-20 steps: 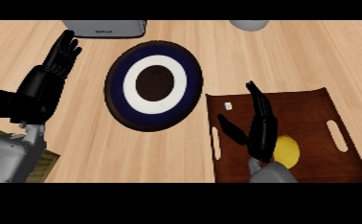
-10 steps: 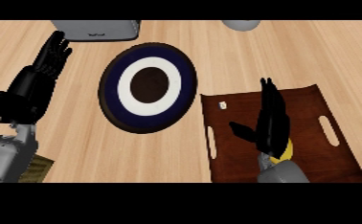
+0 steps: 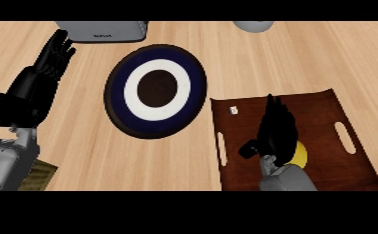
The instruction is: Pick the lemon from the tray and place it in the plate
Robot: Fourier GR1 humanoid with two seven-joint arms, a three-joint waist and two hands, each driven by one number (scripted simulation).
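1. Pale wood-grain worktop (image 3: 221, 63) fills the head view, the only view on offer; a grey box-shaped appliance (image 3: 102, 29) sits at its far edge, and the rim of a grey rounded object (image 3: 253, 25) shows further along that edge
2. Near the middle lies the plate (image 3: 156, 90), dark blue with a white ring and a dark centre, nothing on it
3. Just beside it, toward the robot's right and nearer the robot, sits the brown tray (image 3: 325, 110) with slot handles at its ends
4. The lemon (image 3: 298, 154) is in the tray; only a yellow sliver shows at the right side of the right hand (image 3: 277, 128), which covers most of it
5. That hand hangs over the fruit with fingers stretched toward the tray's far side and the thumb spread to the left; it reads as open, not clasped round the lemon, and whether the palm touches the fruit is hidden
6. The left hand (image 3: 40, 83) rests open at the view's left edge, fingers up, holding nothing
7. By my reading the step in hand is the pick, at the point of grasping; the lemon is not yet lifted
8. The next move calls for curling fingers and thumb round the lemon, raising it clear of the tray's rim, then carrying it leftward over the plate's centre; being round, it may roll once released
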